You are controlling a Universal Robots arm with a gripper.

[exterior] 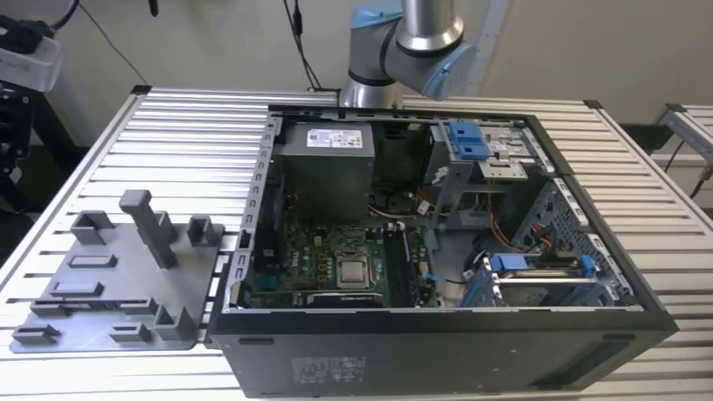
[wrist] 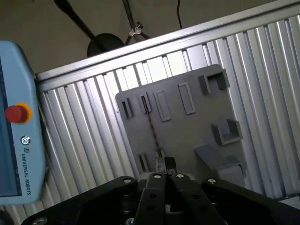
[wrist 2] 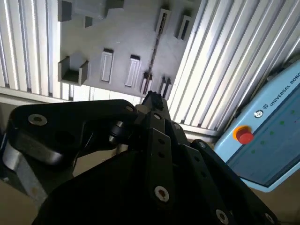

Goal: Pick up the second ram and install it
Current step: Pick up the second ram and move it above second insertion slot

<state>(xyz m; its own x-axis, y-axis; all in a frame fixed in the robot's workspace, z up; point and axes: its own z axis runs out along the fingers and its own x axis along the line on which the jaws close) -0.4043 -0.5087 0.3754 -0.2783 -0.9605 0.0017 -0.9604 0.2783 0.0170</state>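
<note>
Both wrist views have us looking past the gripper (wrist 2: 152, 99) (wrist: 165, 164), jaws drawn narrow with the tips together, onto the grey holder tray (wrist 2: 126, 37) (wrist: 187, 136) on the slatted surface (wrist 2: 225, 56). We make out the second ram (wrist 2: 153, 51) (wrist: 153, 129) as a thin dark strip standing edge-on in the tray's long slot, well apart from the jaws. Over in the exterior view, that tray sits just beside the open computer case (exterior: 446, 322), on the exterior view's left, with the arm (exterior: 407, 42) beyond the case.
</note>
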